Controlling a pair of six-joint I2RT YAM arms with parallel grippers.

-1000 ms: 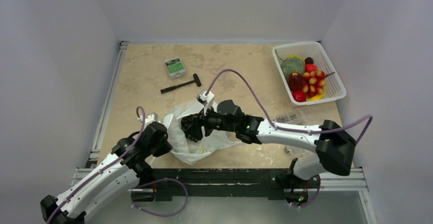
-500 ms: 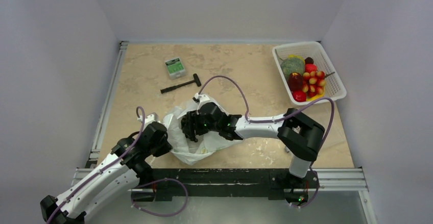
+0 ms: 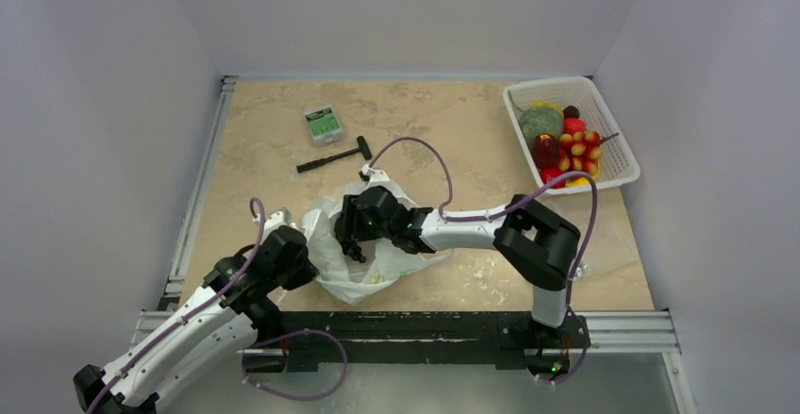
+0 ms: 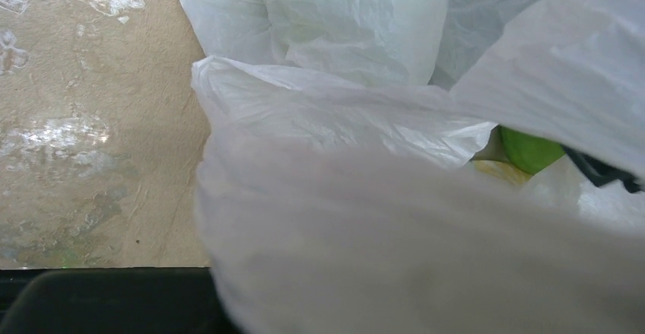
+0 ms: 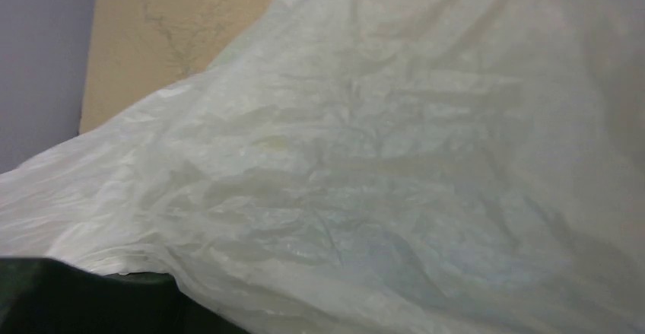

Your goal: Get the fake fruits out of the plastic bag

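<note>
The main risk is that the right gripper, pushed into the mouth of the bag, closes on thin film instead of fruit. Its wrist camera shows only crinkled white plastic close to the lens, so there is no clear view of a target. A pinch there would lift or drag the whole bag and could spill what is inside or pull the mouth shut. The bag lies crumpled near the front of the table, between the two arms. A green fruit shows through a gap in its folds in the left wrist view, with something pale yellow just beside it. The left gripper sits against the bag's left edge, and if it slips off, the opening would probably collapse. Plastic hides the fingers of both grippers from their wrist cameras. It cannot be told whether either is apart or closed, or whether the right one has fruit or only film. More fruits lie in the basket, well apart at the far right.
</note>
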